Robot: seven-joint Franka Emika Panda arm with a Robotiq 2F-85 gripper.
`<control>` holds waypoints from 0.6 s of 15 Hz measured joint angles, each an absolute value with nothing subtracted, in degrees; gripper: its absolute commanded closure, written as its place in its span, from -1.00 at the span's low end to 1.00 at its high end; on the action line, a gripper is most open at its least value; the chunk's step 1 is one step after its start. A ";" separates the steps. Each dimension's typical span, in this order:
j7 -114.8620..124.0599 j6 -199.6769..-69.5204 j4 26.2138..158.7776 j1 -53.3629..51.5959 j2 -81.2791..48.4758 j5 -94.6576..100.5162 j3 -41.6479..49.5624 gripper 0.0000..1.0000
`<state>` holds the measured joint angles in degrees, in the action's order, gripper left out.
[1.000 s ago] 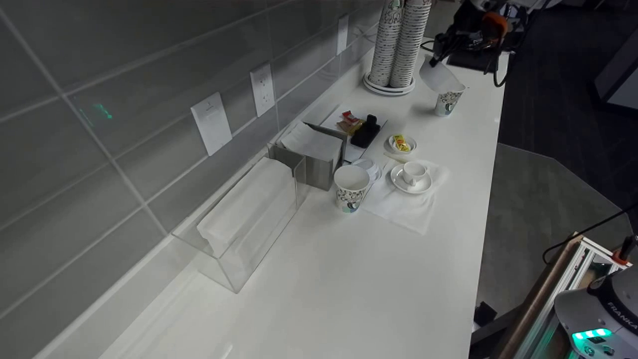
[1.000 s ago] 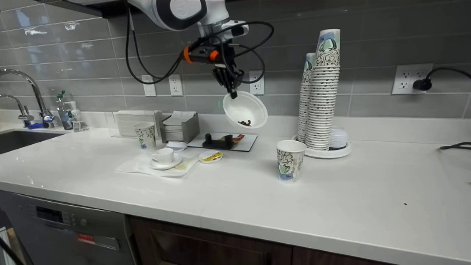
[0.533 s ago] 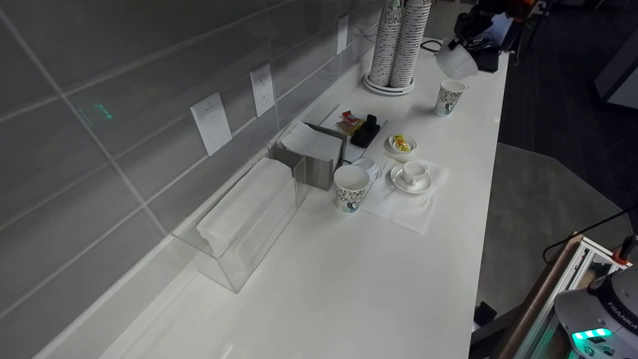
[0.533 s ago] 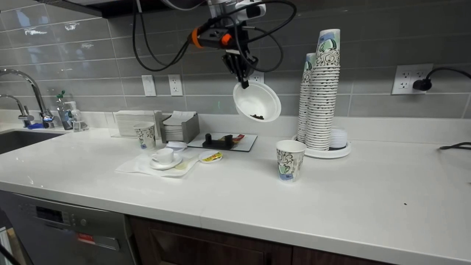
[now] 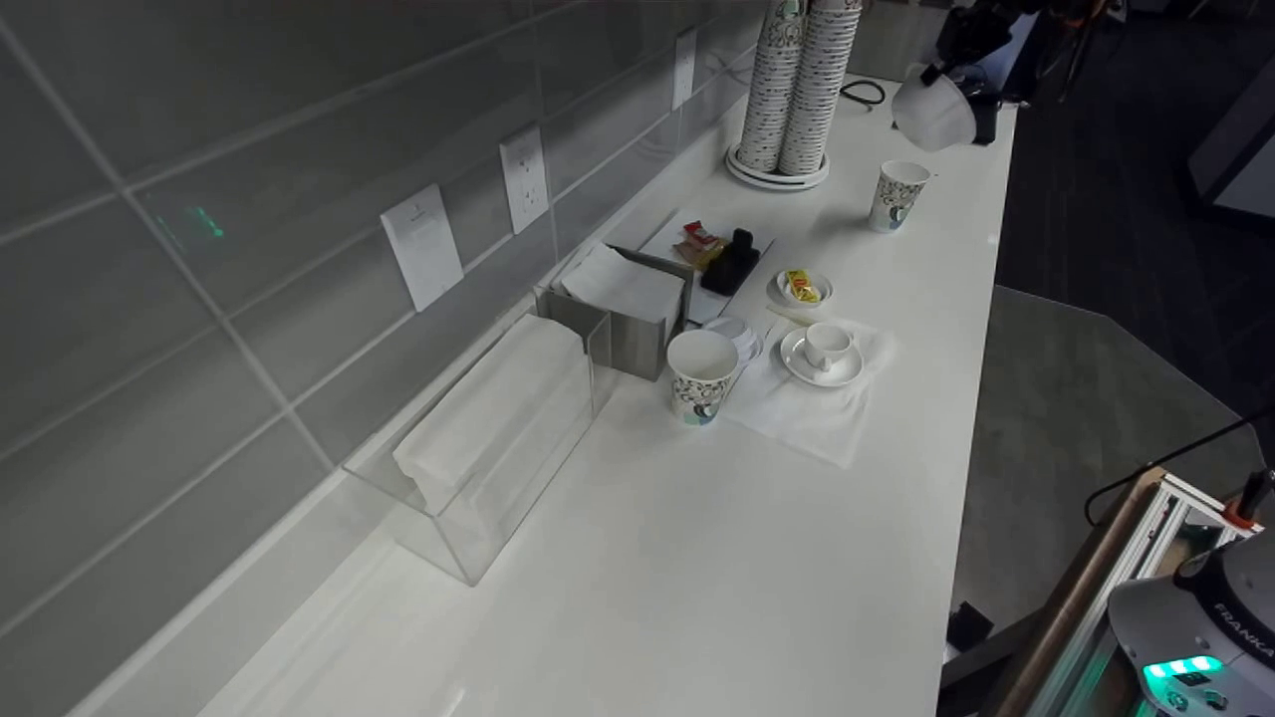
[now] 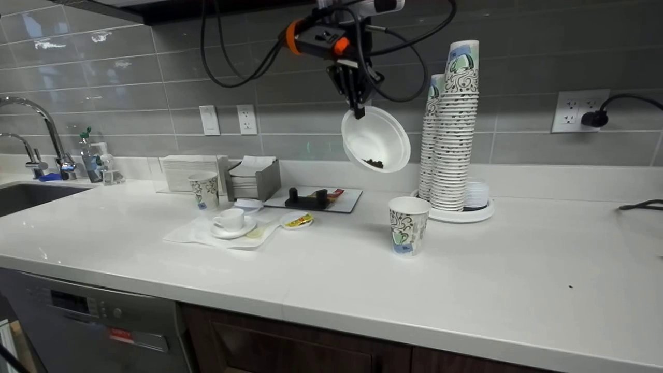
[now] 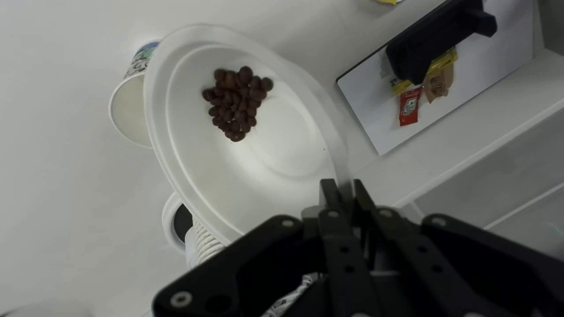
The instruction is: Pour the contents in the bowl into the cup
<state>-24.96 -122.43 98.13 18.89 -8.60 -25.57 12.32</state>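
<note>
Backing surface: grey glazed wall tile. Work surface: smooth, glossy white counter. A double stack of nested paper cups stands on it, near the tile.

The gripper hangs above the counter, jaws nearly together, with the upper rim of the bowl pinched between the fingertips. The bowl is clear of the counter and tilted; its mouth faces partly toward the counter's front edge, and the low side of its rim lies opposite the grip.

Governing relation: the cup, taken to be the paper one nearest the bowl, stands upright on the counter, long axis vertical. It lies below the bowl, across it from the fingertips. In the wrist view its mouth shows partly past the bowl's rim; the two are apart. As judged, the low rim must be aligned over that mouth before further tilt; pouring out of alignment risks a spill.

Bowl: plain white, round, thin-walled, with a moulded step inside the rim. Cup: tapered, pale, swirl-printed, with a rolled lip. Contents: brown oval pieces, probably beans, heaped on the low wall and likely to roll together.
</note>
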 measured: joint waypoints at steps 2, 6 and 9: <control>-25.28 -122.04 97.09 19.35 -9.50 -26.19 12.47 0.82; -25.29 -121.99 96.76 19.30 -9.82 -26.36 12.43 0.82; -25.28 -121.96 96.73 19.30 -9.82 -26.33 12.43 0.96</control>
